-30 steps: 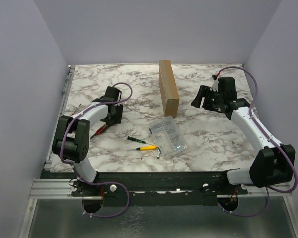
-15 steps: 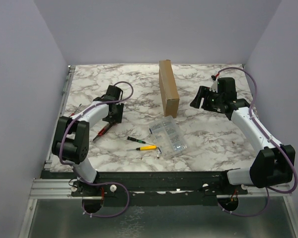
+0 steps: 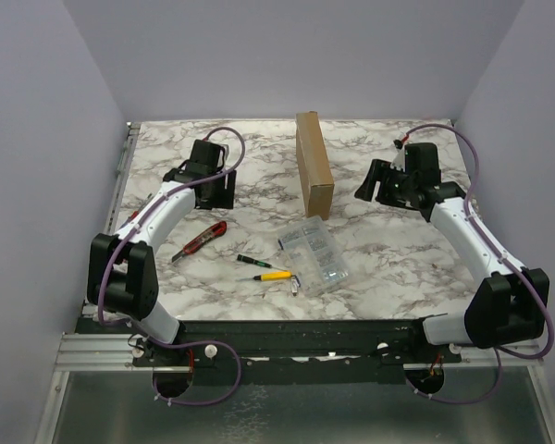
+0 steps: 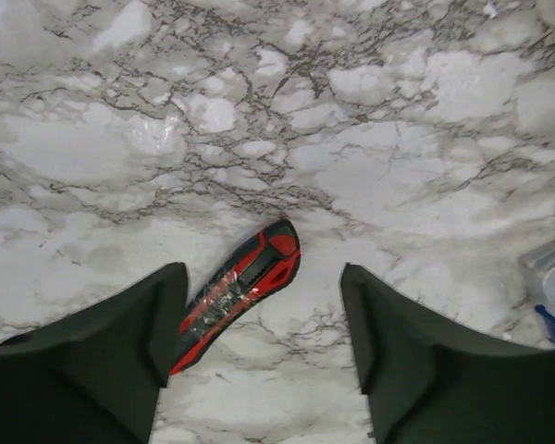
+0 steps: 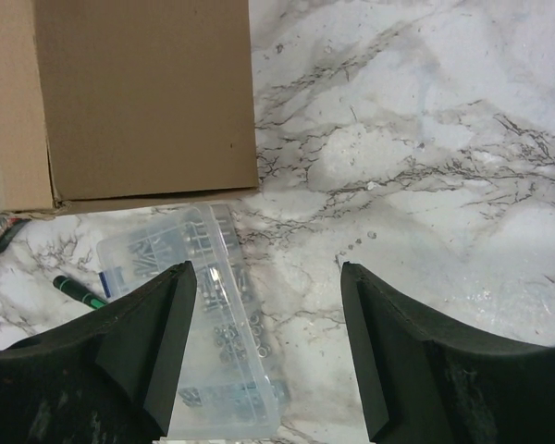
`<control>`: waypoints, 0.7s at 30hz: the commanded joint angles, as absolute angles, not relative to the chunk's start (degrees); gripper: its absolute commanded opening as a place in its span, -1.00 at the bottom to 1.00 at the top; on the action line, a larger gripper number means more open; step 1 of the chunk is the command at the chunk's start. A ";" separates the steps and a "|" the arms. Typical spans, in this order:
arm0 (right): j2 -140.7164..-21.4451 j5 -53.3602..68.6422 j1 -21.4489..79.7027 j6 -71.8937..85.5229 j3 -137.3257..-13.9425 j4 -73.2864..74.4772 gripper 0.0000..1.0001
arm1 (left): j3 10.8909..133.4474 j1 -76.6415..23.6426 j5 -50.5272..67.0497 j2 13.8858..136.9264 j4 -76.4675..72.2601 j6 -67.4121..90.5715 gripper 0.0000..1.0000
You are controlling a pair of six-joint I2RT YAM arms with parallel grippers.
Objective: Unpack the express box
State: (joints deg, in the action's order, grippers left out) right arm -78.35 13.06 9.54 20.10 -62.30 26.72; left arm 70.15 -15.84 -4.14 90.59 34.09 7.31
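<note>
The left end effector (image 3: 215, 192) hangs open and empty above the worktop (image 3: 388, 259), fingers pointing down, with a red and black utility knife (image 4: 240, 291) lying flat below it and untouched. Its arm reaches forward along the left side, elbow low near the base. The right end effector (image 3: 375, 188) is also open and holds nothing. It faces left toward the express box (image 3: 314, 171), with its arm stretched up the right side. That box sits closed at the far middle of the worktop, between the two end effectors and apart from both. There is one box, one clear parts case (image 3: 315, 256) just in front of it, one knife, one green-handled screwdriver (image 3: 250, 261) and one yellow-handled screwdriver.
</note>
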 commanded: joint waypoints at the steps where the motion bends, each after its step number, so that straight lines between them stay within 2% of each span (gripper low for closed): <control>1: -79.55 12.49 9.64 19.90 -64.66 27.86 0.45 | 67.47 -16.00 -6.50 90.36 37.47 8.43 0.78; 2: -79.74 12.39 9.63 19.67 -64.77 27.87 0.45 | 66.02 -15.88 -7.16 89.77 37.46 8.86 0.94; 3: -79.85 12.56 9.66 19.56 -64.71 27.75 0.46 | 64.80 -15.72 -7.31 89.04 37.32 9.28 0.97; 10: -80.31 18.18 9.67 19.86 -62.33 24.71 0.46 | 58.21 -15.31 -5.83 88.68 33.77 10.22 0.98; 21: -77.79 18.08 9.61 19.86 -60.05 23.20 0.47 | 55.72 -15.42 -8.26 94.50 31.71 7.47 0.95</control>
